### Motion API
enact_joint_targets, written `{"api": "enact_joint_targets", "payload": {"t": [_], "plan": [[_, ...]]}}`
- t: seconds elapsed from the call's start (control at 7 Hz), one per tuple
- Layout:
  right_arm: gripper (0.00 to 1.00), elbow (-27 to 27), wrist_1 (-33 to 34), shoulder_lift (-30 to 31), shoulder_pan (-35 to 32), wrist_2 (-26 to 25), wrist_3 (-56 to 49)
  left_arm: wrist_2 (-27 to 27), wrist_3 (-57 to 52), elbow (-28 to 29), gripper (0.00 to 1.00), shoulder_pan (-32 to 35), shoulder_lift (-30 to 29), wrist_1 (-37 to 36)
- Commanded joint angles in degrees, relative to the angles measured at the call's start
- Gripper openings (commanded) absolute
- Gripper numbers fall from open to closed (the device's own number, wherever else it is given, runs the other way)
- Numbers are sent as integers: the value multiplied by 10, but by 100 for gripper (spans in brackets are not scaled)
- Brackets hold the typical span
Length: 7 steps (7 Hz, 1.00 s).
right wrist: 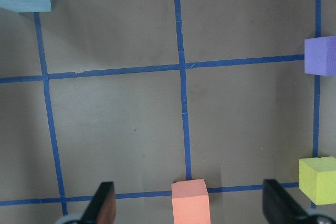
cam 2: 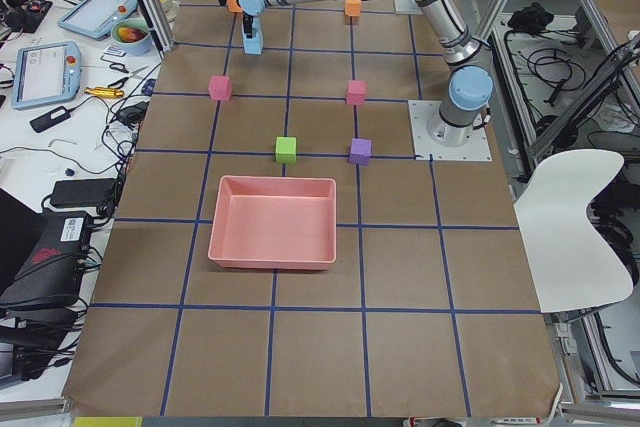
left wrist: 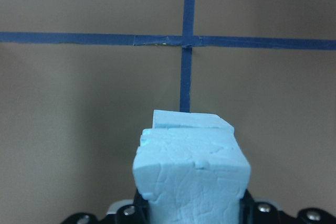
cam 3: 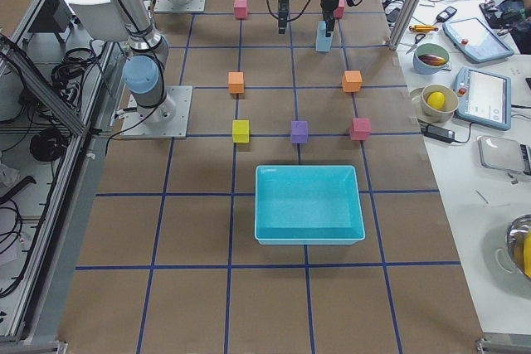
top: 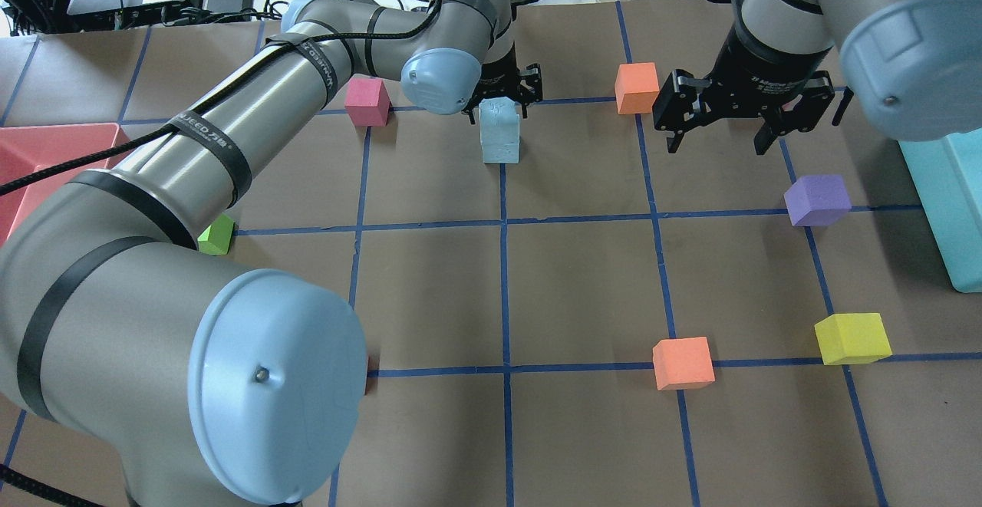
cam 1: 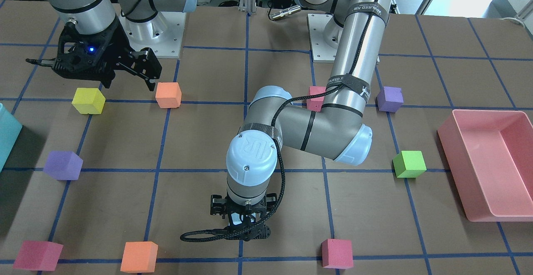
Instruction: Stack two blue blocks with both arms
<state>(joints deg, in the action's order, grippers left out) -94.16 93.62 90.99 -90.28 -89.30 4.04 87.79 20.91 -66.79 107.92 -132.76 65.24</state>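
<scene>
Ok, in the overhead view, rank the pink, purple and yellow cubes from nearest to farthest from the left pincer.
1. Pink cube: just left of the left pincer, which has let go of the upper blue block, on the same far tape line.
2. Purple cube: off right, one row nearer the robot.
3. Yellow cube: far right, nearer the robot still.

The blue blocks [cam 3: 323, 36] stand stacked (one atop the other) well beyond the teal bin [cam 3: 309, 205].
</scene>
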Motion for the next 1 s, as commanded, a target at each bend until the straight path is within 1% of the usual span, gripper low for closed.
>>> {"api": "enact_joint_targets", "payload": {"t": [0.0, 0.14, 0.29, 0.43, 0.57, 0.71, 0.86], "plan": [[100, 0, 1, 1, 0, -1, -1, -2, 14, 2, 100, 0, 19, 6], [100, 1, 1, 1, 0, -1, -1, -2, 11, 4, 100, -6, 36, 21], [100, 1, 1, 1, 0, -1, 0, 2, -10, 9, 100, -22, 60, 77], [100, 1, 1, 1, 0, -1, 0, 5, -84, 4, 100, -47, 93, 150], [100, 1, 0, 2, 0, -1, 0, 14, -175, -4, 100, -84, 141, 225], [100, 1, 1, 4, 0, -1, -1, 32, -244, -25, 100, -132, 185, 287], [100, 1, 1, 5, 0, -1, -2, 38, -264, -63, 100, -171, 235, 298]]}}
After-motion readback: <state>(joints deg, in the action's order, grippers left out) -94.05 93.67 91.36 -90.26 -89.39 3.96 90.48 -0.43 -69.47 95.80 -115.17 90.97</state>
